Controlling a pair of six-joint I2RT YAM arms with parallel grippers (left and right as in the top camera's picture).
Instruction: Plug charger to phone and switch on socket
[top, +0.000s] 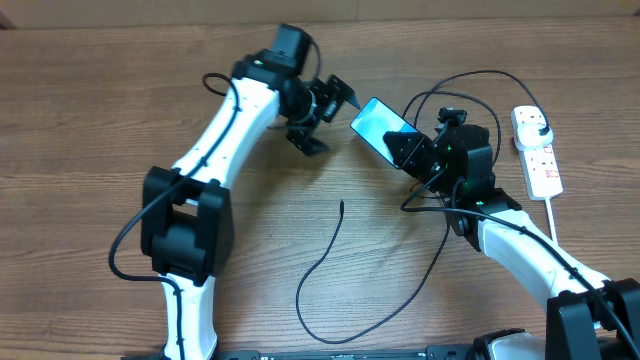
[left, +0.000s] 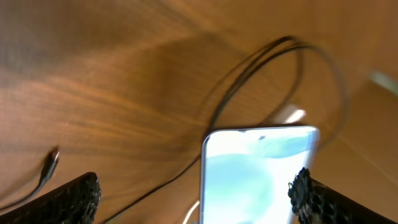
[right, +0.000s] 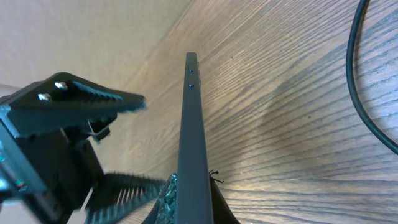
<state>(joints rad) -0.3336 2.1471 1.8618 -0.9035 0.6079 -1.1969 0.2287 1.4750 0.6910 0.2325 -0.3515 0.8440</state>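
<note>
The phone (top: 383, 124), its light-blue screen lit, is held off the table by my right gripper (top: 414, 152), shut on its near end. In the right wrist view the phone (right: 193, 137) shows edge-on between the pads. My left gripper (top: 338, 120) is open at the phone's free end. In the left wrist view the phone (left: 258, 177) lies between the wide-apart fingers (left: 74, 199), nearer the right one and untouched. The charger's connector tip (top: 342, 204) lies loose on the table, and its black cable (top: 318, 262) loops away. Its plug (top: 535, 122) sits in the white socket (top: 543, 168) at the right.
The black cable arcs behind the right arm (top: 478, 75) and curves along the table's front (top: 400, 305). The socket's white cord (top: 554, 220) runs toward the front right. The left arm's base (top: 226, 355) stands at the left.
</note>
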